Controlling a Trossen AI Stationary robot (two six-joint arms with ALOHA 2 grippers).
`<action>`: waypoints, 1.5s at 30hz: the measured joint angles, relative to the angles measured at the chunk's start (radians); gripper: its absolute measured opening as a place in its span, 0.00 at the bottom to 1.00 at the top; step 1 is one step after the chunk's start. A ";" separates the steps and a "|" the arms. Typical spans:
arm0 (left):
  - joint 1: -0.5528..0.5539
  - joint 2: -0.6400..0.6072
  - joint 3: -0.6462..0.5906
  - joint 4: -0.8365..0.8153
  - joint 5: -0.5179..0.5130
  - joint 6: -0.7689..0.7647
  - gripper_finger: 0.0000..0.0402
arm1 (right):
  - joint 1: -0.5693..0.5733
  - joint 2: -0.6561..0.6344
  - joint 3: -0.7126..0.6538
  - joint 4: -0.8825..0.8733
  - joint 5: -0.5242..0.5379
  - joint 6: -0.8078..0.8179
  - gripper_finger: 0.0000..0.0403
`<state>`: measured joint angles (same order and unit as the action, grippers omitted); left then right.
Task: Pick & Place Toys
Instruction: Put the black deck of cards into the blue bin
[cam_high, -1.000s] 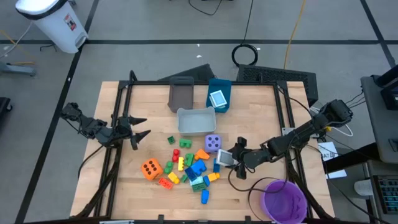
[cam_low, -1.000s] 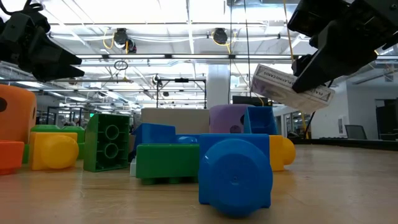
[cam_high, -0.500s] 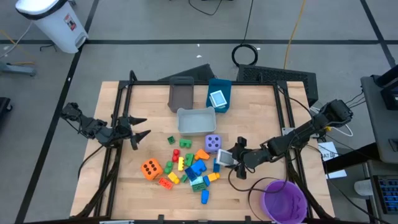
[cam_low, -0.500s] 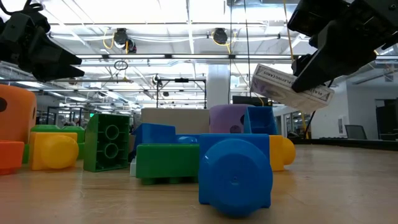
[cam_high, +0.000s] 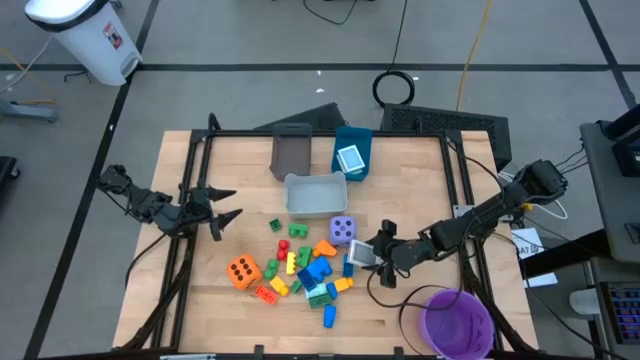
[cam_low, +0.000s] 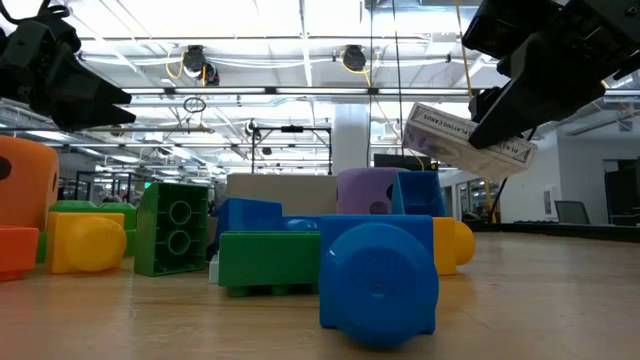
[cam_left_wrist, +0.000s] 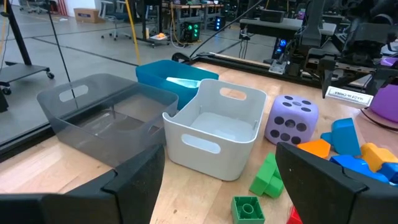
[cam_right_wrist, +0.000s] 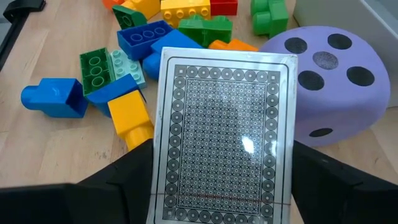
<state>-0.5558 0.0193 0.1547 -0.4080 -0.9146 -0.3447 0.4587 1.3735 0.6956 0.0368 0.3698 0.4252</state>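
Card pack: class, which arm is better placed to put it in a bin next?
The right: the right gripper already holds the card pack, while the left gripper hangs open, empty.

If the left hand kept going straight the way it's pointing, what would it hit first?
Probably the white bin: it sits dead ahead of the open left hand, with the grey bin off to one side. Depth is hard to judge.
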 joint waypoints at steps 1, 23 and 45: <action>0.000 0.000 0.000 0.000 0.000 0.000 0.77 | 0.000 0.000 0.000 0.000 0.000 0.000 0.68; 0.000 0.000 0.000 0.000 -0.001 0.000 0.77 | -0.029 0.035 0.000 0.104 -0.002 -0.054 0.67; 0.000 0.000 0.000 -0.001 0.000 0.000 0.77 | -0.530 0.153 0.045 0.484 -0.219 -0.224 0.68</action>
<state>-0.5556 0.0193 0.1547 -0.4088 -0.9150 -0.3447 -0.0710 1.5264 0.7410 0.5212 0.1505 0.2014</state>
